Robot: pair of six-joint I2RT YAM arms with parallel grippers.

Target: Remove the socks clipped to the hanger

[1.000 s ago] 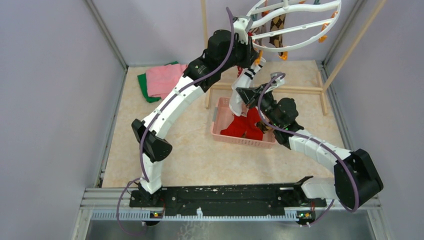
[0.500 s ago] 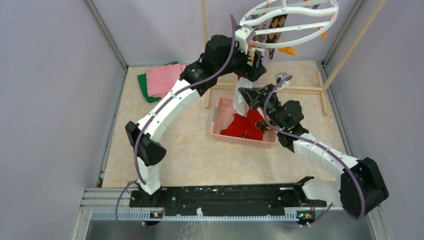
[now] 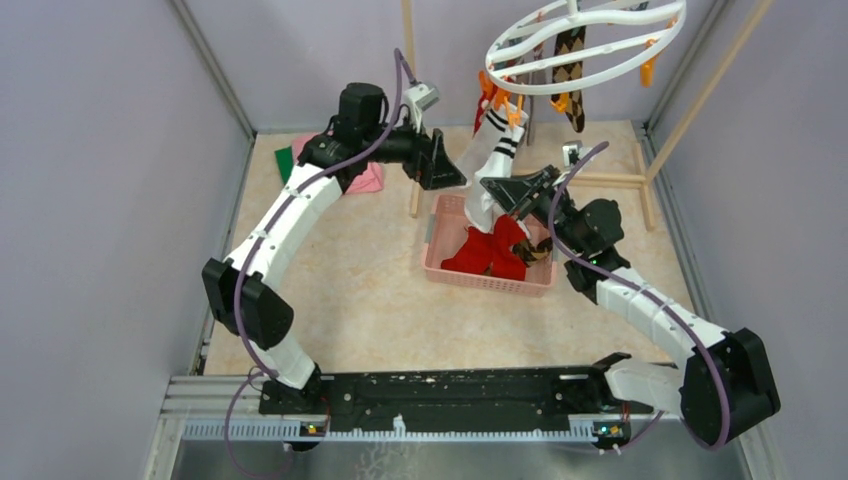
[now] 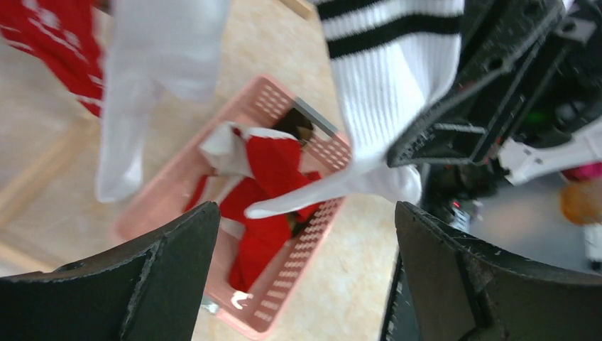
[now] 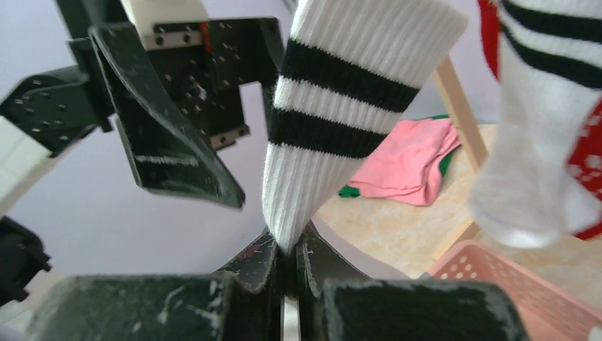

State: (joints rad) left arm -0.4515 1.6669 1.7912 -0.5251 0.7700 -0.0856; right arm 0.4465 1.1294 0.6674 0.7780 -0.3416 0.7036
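Pink basket [image 3: 487, 285] holds a heap of red socks [image 3: 480, 255].

A robotics lab cell rather than a home: plain lilac partition walls [image 3: 100, 200] box in a beige stone-patterned table [image 3: 380, 300], two white-and-black robot arms [image 3: 290, 207] are bolted to a black rail [image 3: 450, 391] at its near edge, with purple cables [image 3: 400, 75] looped along them.

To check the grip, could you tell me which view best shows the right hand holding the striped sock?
Right wrist: the right hand pinches the striped sock close up, centred. Top external shows it small; left wrist, side-on.
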